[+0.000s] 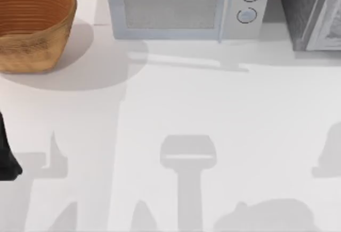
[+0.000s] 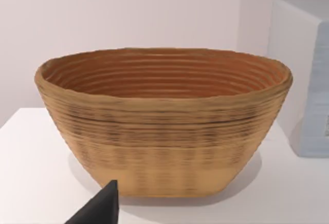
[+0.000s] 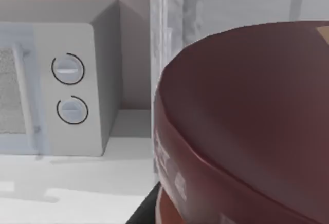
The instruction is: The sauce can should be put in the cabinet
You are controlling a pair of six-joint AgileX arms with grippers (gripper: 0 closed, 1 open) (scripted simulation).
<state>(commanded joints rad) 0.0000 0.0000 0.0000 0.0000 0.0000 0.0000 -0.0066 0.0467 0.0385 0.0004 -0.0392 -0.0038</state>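
Note:
The sauce can [image 3: 247, 121] looms very close in the right wrist view, its dark maroon round top tilted toward the camera. My right gripper [image 3: 216, 216] is shut on it, with one dark finger [image 3: 145, 212] showing beside the can's lower edge. Behind the can rises the pale grey framed door of the cabinet [image 3: 175, 34]. In the top view the cabinet [image 1: 311, 11] stands at the back right corner of the table. My left arm [image 1: 6, 157] is parked at the left edge, and a dark tip of the left gripper [image 2: 100, 208] points toward the basket.
A woven brown basket [image 1: 32, 24] stands at the back left, and in the left wrist view the basket [image 2: 164, 126] is straight ahead. The white microwave [image 1: 181, 8] with two round knobs [image 3: 69, 88] stands at the back middle, left of the cabinet.

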